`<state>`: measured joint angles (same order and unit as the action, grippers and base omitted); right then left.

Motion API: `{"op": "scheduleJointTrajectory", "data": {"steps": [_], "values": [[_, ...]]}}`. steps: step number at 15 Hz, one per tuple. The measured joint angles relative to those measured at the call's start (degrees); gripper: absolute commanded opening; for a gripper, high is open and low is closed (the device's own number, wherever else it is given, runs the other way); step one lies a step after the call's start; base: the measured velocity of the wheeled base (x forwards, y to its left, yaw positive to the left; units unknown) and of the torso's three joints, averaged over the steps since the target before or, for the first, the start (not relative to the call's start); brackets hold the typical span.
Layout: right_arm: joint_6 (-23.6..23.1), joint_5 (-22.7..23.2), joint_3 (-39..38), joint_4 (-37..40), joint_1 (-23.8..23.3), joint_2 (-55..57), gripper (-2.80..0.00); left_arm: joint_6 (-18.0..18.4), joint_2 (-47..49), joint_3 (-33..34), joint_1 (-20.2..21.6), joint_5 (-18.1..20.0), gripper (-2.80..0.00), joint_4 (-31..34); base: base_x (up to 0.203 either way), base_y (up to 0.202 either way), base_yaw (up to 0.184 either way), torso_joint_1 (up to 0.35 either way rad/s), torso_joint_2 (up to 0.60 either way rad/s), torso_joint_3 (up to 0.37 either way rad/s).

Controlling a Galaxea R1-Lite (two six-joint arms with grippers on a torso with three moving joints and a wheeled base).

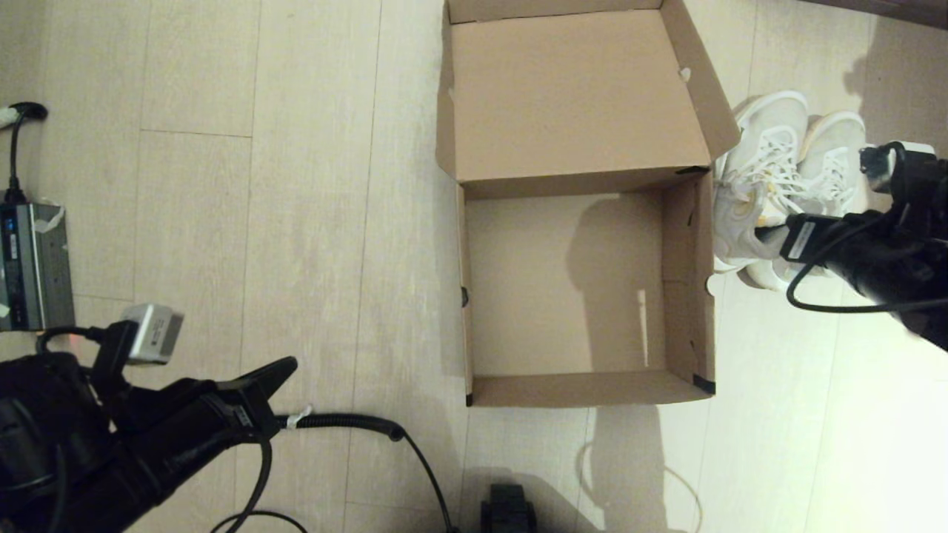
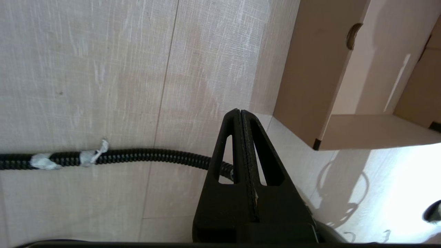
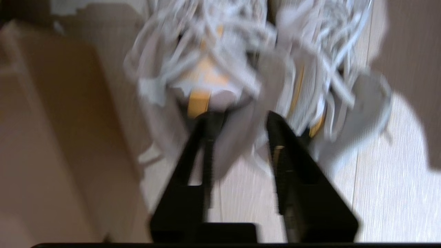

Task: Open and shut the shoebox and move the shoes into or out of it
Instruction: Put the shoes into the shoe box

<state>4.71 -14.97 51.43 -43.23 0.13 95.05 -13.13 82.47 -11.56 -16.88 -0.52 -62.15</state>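
- Head view: we find the large plain brown cardboard shoebox standing on the pale wood-grain floor with its hinged flap lid thrown back on the far side. Its inside is bare, which we judge leaves it ready to take the footwear.
- The pair of white mesh lace-up shoes sits on the floor just outside the box wall, side by side, and directly ahead of our right gripper. We judge the pair was set close to the wall so the carry into the box is short.
- Our right gripper's tips reach the heel end of the shoe nearer the box. Our left gripper hangs low over the floor, well apart from the box, beside a black corrugated cable; we judge it parked.
- A grey electronics unit lies on the floor far out beyond the left arm.
- Left wrist view: our left gripper has its two black fingers pressed flat together, holding nothing. The near corner of the box lies ahead and to one side, untouched; the cable runs under the fingers.
- Right wrist view: our right gripper has its fingers spread, and the rear collars of the shoes stand between and just beyond them. The view is smeared, so we cannot tell whether the pads press the fabric.
- We judge this straddling hold is meant to pinch both inner heel edges together, so that both shoes lift at once.
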Motion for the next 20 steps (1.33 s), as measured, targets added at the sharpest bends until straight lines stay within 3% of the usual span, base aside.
{"op": "scheduleJointTrajectory", "data": {"steps": [3,6,11,14,15,17,20], "values": [[-0.5,1.1,5.7,-0.3,-4.4,3.9,0.0,-0.5,0.4,-0.7,0.0,0.1,-2.8,0.0,0.0,0.0,0.0,0.0,0.0,0.0],[-0.3,3.2,6.6,-0.3,-7.6,5.8,0.0,-0.5,1.1,-0.8,-0.1,0.1,-2.8,0.0,0.0,0.0,0.0,0.0,0.0,0.0],[4.9,9.5,6.7,-0.5,-8.7,9.1,0.0,-0.6,1.9,-0.6,-0.1,0.1,-2.8,0.0,0.0,0.0,0.0,0.0,0.0,0.0],[6.4,10.8,8.8,-3.2,-9.0,13.2,0.0,-0.6,2.1,-0.5,0.0,0.1,-2.8,0.0,0.0,0.0,0.0,0.0,0.0,0.0],[6.2,10.8,9.1,-6.4,-9.1,14.7,-2.8,-0.6,2.2,-0.4,0.0,0.1,-2.8,0.0,0.0,0.0,0.0,0.0,0.0,0.0],[5.7,10.7,9.3,-11.9,-9.1,17.2,-2.8,-0.6,2.3,-0.3,0.0,0.1,-2.8,0.0,0.0,0.0,0.0,0.0,0.0,0.0],[5.6,10.5,9.8,-12.7,-9.1,17.9,-2.8,-0.5,2.5,-0.3,0.0,0.1,-2.8,0.0,0.0,0.0,0.0,0.0,0.0,0.0]]}}
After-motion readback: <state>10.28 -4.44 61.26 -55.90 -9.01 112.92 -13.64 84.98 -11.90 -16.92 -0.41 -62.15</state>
